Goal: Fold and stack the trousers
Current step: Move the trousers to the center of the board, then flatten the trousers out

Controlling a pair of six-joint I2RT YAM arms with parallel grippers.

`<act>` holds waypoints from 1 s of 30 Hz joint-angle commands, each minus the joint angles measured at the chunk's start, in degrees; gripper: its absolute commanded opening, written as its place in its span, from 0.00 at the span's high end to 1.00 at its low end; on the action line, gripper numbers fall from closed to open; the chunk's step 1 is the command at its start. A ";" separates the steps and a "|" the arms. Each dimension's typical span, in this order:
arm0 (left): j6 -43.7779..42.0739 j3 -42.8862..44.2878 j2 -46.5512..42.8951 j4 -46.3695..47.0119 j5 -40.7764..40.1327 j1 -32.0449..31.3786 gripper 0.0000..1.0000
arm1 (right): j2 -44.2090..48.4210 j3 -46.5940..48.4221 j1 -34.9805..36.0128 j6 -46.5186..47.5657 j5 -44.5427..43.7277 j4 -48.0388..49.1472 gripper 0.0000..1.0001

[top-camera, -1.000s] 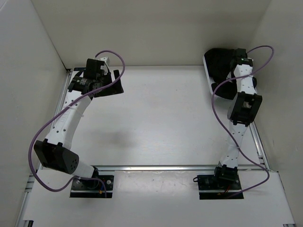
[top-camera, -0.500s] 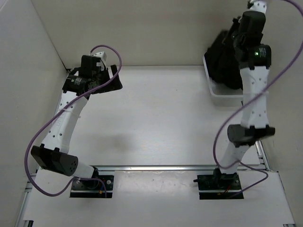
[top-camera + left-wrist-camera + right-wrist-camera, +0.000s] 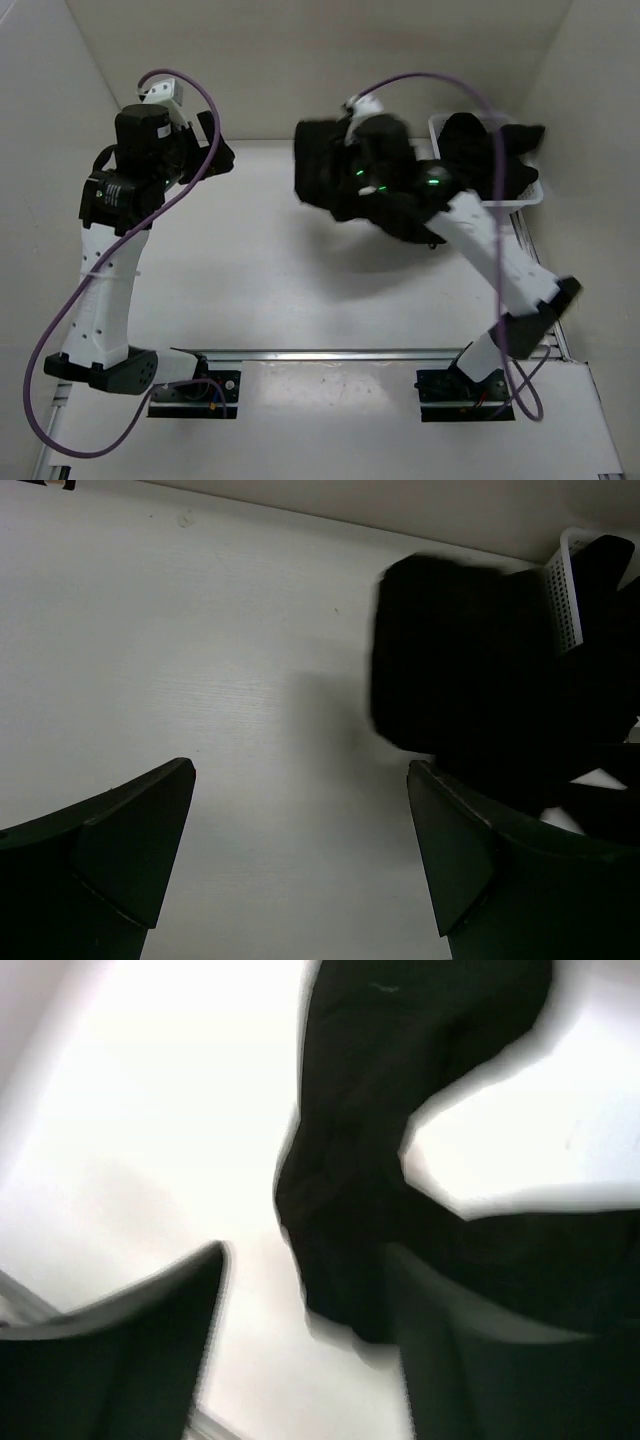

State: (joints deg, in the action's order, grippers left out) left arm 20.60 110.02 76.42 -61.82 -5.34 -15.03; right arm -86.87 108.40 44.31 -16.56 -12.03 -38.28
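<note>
Your left end effector (image 3: 300, 768): spread wide, nothing in it. Right end effector (image 3: 305, 1252): blurred, grip can't be told. Large black soft-fabric trousers (image 3: 325, 175) aloft beside it, over white tabletop (image 3: 250, 270).

Blurred, bunched black trousers (image 3: 400, 1090)

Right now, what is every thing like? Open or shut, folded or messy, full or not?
Left pincer: wide open, holding nothing.
Right pincer: fingers apart; blurry, with the trousers just past them.
Trousers: bunched up, not folded, lifted above the table.
Basket: upright at the far right, not empty.
Black cloth: heaped in the basket, spilling over its rim.
</note>
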 commanded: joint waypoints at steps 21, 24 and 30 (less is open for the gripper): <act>7.70 -18.00 27.95 12.33 1.65 -18.90 0.00 | -6.61 -12.96 -48.95 -3.13 14.21 -4.70 0.01; 7.70 -14.22 35.52 12.34 1.04 -19.51 0.00 | -13.55 -8.66 -52.31 -4.62 19.76 -4.08 0.01; 7.17 -13.07 41.43 14.27 3.40 -18.46 0.16 | -28.06 3.47 -55.65 -6.81 21.52 -5.30 0.07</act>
State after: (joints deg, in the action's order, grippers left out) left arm 27.86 94.83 118.72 -49.45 -2.42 -33.95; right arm -111.96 105.69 -9.89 -21.37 5.02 -43.66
